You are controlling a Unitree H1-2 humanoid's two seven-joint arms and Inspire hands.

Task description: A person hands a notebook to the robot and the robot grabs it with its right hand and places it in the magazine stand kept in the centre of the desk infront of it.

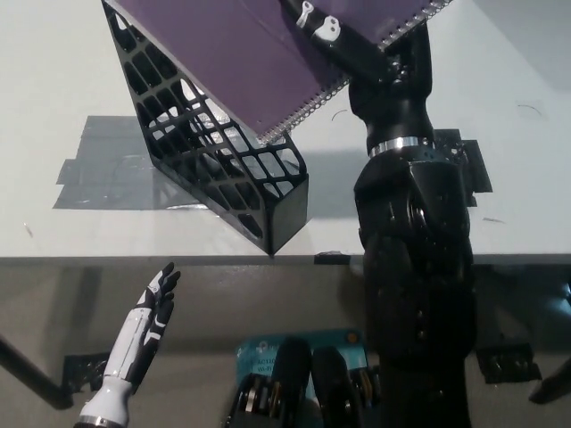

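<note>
The notebook [259, 53] is hanging tilted over the top of the stand [223, 169], its spiral edge pointing down and right, and the main risk is that this edge is sitting beside the stand's mouth rather than squarely in it: lowered like this, a corner could be catching on the lattice wall, tipping the stand or sliding the notebook off onto the counter [53, 107]. The grip looks to be near one corner, so the wide cover could also be swinging or slipping as it descends. The right hand [326, 27] is gripping the notebook at the picture's top, fingers partly hidden. The left hand [152, 316] is resting below the counter edge, fingers extended and holding nothing. The notebook is looking dark purple, flat, broad, with a silver wire binding.
</note>
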